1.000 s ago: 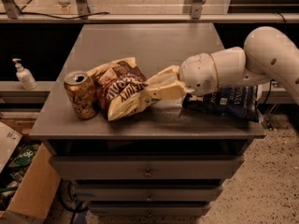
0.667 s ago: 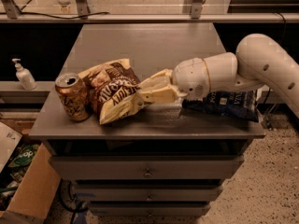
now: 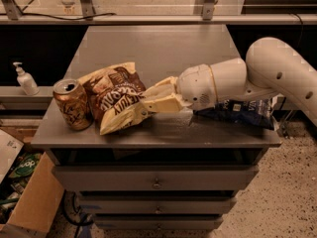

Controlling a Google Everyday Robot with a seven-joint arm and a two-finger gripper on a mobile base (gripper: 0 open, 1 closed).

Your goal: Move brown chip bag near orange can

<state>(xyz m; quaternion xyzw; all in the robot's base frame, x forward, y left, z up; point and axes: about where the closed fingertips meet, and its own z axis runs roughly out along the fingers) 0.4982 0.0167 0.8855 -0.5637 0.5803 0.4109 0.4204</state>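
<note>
Now further left, claw releasing brown chip bag (touching orange can)

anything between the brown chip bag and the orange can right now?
Nothing. In the camera view the brown chip bag sits right against the orange can. The gripper is opening at the bag's opposite end.
</note>
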